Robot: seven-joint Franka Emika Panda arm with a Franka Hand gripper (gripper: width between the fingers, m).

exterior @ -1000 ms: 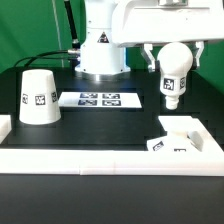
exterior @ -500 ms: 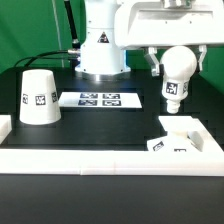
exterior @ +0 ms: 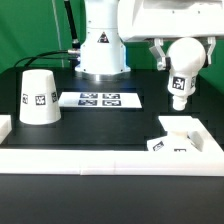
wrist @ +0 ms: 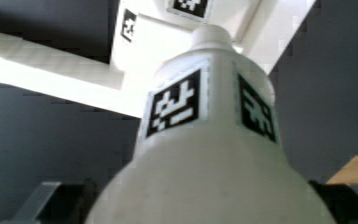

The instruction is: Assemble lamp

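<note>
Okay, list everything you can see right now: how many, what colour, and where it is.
shade: one, white, tagged, standing wide end down, exterior view's left.
marker board: one, white, flat on the table before the arm.
base: one, white, tagged, exterior view's right, by the rail.
bulb: one, white, tagged, held in the air over the base's side, round head up.
rail: white, along the table's near edge.
table: one, black.
arm: one, white, at the back.
gripper: one, shut on the bulb's head.
</note>
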